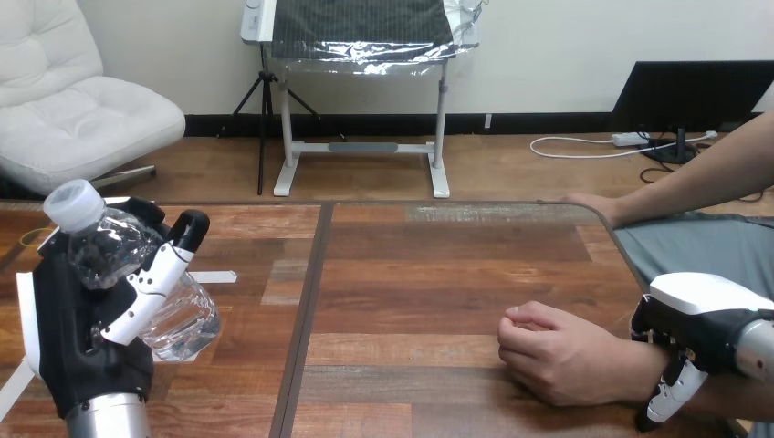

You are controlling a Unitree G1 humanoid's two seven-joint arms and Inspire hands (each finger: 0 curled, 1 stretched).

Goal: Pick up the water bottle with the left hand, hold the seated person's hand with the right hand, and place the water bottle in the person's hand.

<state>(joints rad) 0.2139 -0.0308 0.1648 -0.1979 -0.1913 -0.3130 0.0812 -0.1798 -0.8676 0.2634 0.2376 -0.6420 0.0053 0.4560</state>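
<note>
Left hand low at the view's left, fingers and thumb wrapped round the water bottle. Bottle clear, white cap on, tilted: cap up toward the left, base toward the table. Firm hold by the look of it, so the pick-up step reads as done. Right hand at the view's right, set over the wrist of the person's hand. Its thumb curls down the near side of that wrist. It looks like a hold, though the far side is hidden, so how fully the fingers close is uncertain. The person's hand rests on the table in a loose fist, knuckles toward the middle of the table, palm not offered. Their other hand lies at the table's far right edge. Bottle and fist are well apart, with bare wood between. Step in hand, as judged: the right hand steadies the person's hand and the bottle is ready to travel. The next move calls for carrying the bottle across to the right, and for the fist to open or turn up, before the left hand lowers the bottle in and lets go.
</note>
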